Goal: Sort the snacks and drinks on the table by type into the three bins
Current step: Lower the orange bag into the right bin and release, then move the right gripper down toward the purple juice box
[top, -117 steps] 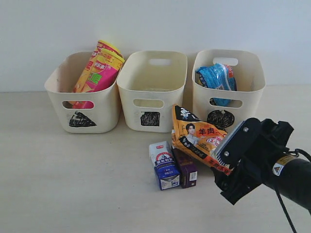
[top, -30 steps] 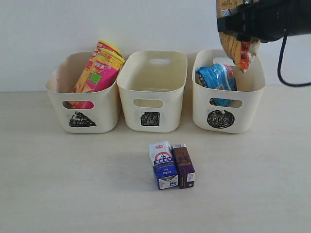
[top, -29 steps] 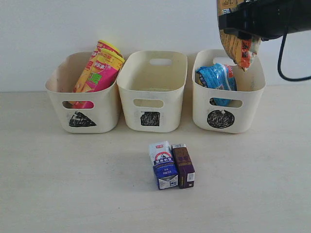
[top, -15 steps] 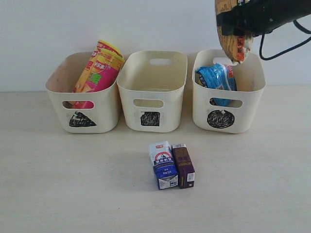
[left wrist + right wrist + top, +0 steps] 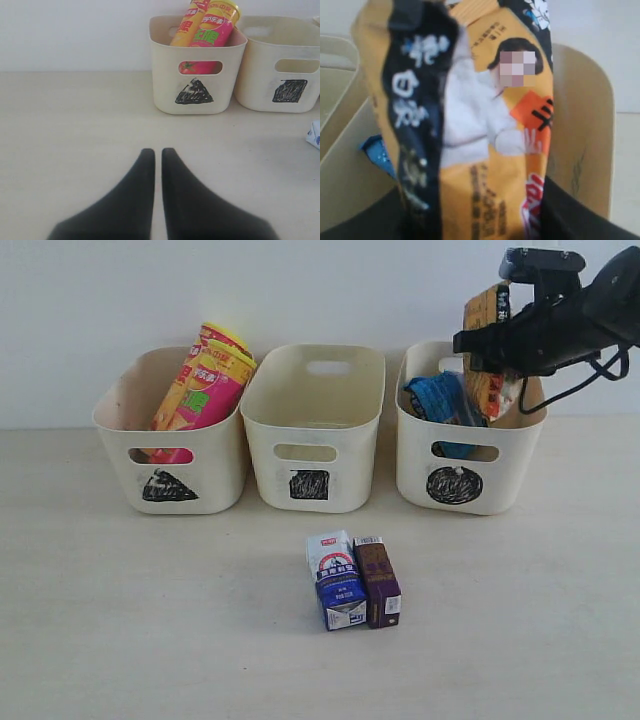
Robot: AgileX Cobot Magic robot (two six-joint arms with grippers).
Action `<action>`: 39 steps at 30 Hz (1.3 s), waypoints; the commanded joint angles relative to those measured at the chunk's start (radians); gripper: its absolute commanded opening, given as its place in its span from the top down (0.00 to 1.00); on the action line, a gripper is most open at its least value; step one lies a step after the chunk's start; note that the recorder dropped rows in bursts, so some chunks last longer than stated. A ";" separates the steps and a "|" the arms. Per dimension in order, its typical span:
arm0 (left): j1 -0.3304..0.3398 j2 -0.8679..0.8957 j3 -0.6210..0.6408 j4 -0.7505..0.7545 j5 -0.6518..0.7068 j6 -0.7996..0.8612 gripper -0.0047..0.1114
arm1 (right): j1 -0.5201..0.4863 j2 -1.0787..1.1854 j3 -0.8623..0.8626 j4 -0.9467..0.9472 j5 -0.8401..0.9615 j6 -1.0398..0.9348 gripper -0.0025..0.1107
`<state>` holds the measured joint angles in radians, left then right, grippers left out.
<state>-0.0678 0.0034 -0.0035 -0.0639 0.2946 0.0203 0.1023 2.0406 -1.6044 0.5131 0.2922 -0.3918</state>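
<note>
A: What is different from one second ago?

B: The right claw (image 5: 497,340) has come down. Before, it held the orange-black bag (image 5: 485,165) high above the circle bin (image 5: 500,465). Now the bag's lower part is inside the bin, beside the blue bag (image 5: 440,405). The claw is still gripping it.

A: So this step is almost done?

B: I think yes, only the release is left.

A: And the count?

B: There are three bins. Two canisters (image 5: 205,385) stand in the triangle bin (image 5: 200,475). The two bags are at the circle bin. Two cartons (image 5: 355,582) wait on the tabletop (image 5: 150,620), touching each other. I see nothing in the square bin (image 5: 350,465). The left claw (image 5: 156,175) is closed and holds nothing.
</note>
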 commanded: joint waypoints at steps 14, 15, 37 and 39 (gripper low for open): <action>0.005 -0.003 0.004 0.001 0.003 -0.004 0.93 | -0.003 -0.135 -0.014 -0.098 0.119 -0.026 0.43; 0.005 -0.003 0.004 0.001 0.003 -0.004 0.93 | -0.003 -0.152 -0.014 -0.108 0.154 -0.039 0.48; 0.005 -0.003 0.004 0.001 0.003 -0.004 0.93 | 0.190 -0.275 -0.012 -0.268 0.730 -0.024 0.98; 0.005 -0.003 0.004 0.001 0.003 -0.004 0.93 | 0.242 -0.275 -0.012 -0.340 0.736 0.049 0.98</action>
<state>-0.0678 0.0034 -0.0035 -0.0639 0.2946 0.0203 0.2836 1.7810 -1.6136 0.2635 1.0101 -0.4265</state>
